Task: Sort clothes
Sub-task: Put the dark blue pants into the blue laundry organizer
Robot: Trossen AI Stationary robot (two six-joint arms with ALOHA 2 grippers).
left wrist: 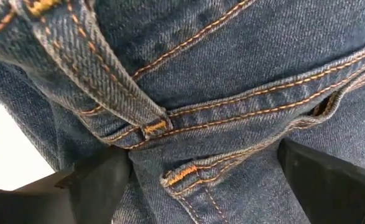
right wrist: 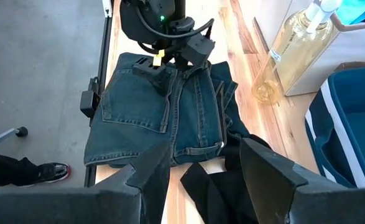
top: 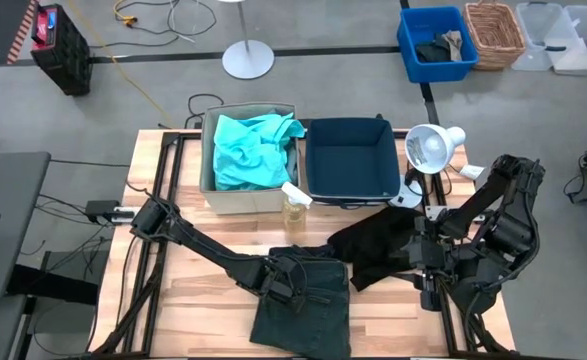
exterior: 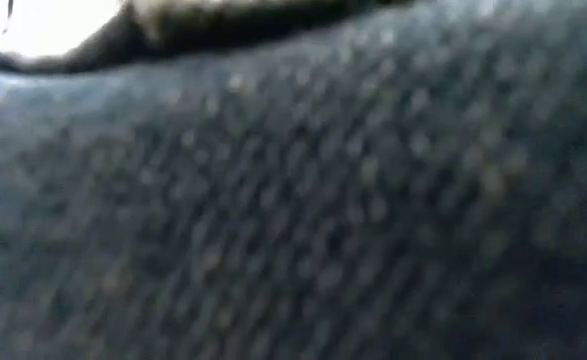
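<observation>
The dark indigo jeans [top: 303, 312] lie flat on the table's near middle, waistband toward the far edge; they fill the low view [exterior: 293, 200]. My left gripper [top: 295, 278] is down on the waistband, open, one finger on each side of a bunched stretch [left wrist: 204, 180]. The black garment [top: 381, 245] lies crumpled to the right of the jeans. My right gripper [right wrist: 207, 168] hovers open over its right part, touching nothing. The turquoise top [top: 251, 150] lies in the beige box [top: 209, 160]. I cannot make out the pale blue cloth. My left gripper comes at the jeans from above, pointing down. Its open fingers [left wrist: 101, 180] stand wide apart on either side of the waistband seam beside a belt loop [left wrist: 151, 127]. Denim fills the gap between them. The jeans stay on the table.
An open navy box [top: 348, 190] stands next to the beige box at the table's far side. A clear pump bottle [top: 295, 208] stands in front of the two boxes. A white lamp [top: 431, 148] sits at the far right. A person's shoe [right wrist: 48, 171] shows on the floor.
</observation>
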